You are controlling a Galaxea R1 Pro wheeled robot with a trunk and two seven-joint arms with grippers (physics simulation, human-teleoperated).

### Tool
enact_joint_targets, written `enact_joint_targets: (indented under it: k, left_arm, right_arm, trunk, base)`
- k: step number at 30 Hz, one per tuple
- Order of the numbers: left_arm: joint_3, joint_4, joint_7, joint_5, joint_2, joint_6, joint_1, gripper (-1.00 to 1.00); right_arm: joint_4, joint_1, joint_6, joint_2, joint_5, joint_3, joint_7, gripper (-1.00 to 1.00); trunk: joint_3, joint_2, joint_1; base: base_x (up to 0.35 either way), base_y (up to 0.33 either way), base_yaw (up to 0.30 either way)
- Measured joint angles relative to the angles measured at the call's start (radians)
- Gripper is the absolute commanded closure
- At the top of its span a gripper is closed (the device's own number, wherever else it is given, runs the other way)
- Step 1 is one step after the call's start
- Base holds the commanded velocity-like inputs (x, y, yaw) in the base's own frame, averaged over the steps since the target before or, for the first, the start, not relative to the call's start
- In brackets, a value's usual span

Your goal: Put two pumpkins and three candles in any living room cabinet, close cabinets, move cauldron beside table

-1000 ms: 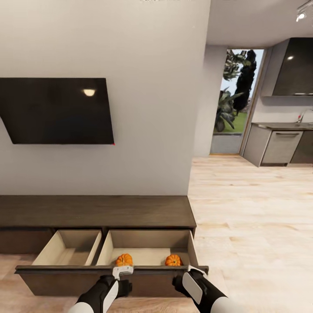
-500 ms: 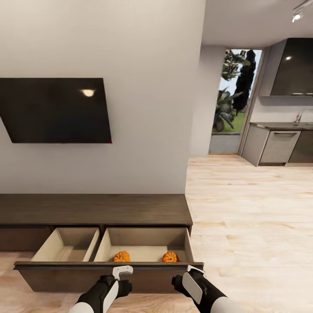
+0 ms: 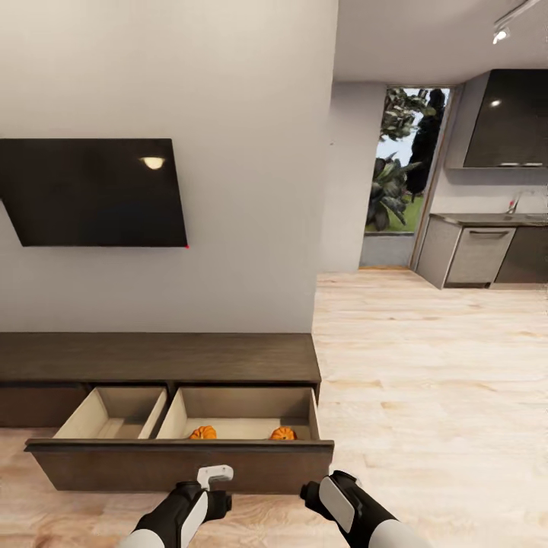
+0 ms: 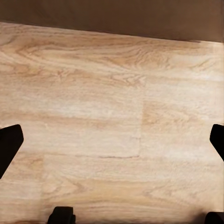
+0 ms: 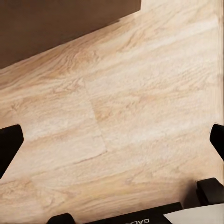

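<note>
From the head view, the cabinet [image 3: 160,358] stands just ahead of both claws with its drawer [image 3: 183,464] pulled fully out, and the two pumpkins [image 3: 203,433] [image 3: 282,434] sit in the right compartment, right behind the drawer front, one ahead of each claw. The left claw [image 3: 215,478] hangs just short of the drawer front and the right claw [image 3: 335,487] sits off its right corner, neither touching wood. The main risk I see is the open drawer: if the base swings or an arm drifts forward, a claw could clip the front and jolt the pumpkins, or the drawer could be forgotten and left open, which fails the task. No candle lies in either compartment as far as the drawer front lets me see, so leaving without them costs a return trip. In the left wrist view, the fingertips [image 4: 9,142] stand wide apart over bare floor [image 4: 112,116], holding nothing, with the dark drawer front beyond them. In the right wrist view, the fingertips [image 5: 9,140] are likewise spread wide and empty, the floor [image 5: 140,93] beneath and the drawer's corner beyond to one side, where a careless push could catch the edge rather than the face.
</note>
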Motion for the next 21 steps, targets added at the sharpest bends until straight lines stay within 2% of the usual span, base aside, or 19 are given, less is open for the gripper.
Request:
enact_joint_targets:
  k: [10,17,20,21]
  left_arm:
    - [0.001,0.0,-0.008,0.002,0.001,-0.003,-0.001,-1.0]
    - [0.001,0.0,-0.009,0.002,0.001,-0.011,0.0,-1.0]
    - [-0.001,0.0,-0.009,-0.001,0.002,-0.053,0.0,-1.0]
    - [-0.001,0.001,-0.009,-0.003,0.002,-0.089,-0.001,-1.0]
  right_arm:
    - [0.0,0.0,0.0,0.0,0.0,0.0,0.0,-1.0]
    - [0.0,0.0,-0.003,0.0,0.002,0.001,0.0,-1.0]
    - [0.006,0.001,-0.026,0.0,0.007,0.002,0.001,-1.0]
    - [0.018,0.001,-0.059,0.0,0.023,0.008,0.002,-1.0]
  trunk:
    - [0.0,0.0,0.0]
    - [-0.022,-0.049,0.027]
    - [-0.031,-0.07,0.038]
    - [-0.034,-0.077,0.042]
  base:
    - [-0.018,-0.006,0.0]
    - [0.0,0.0,0.0]
    - [0.0,0.0,0.0]
    - [0.0,0.0,0.0]
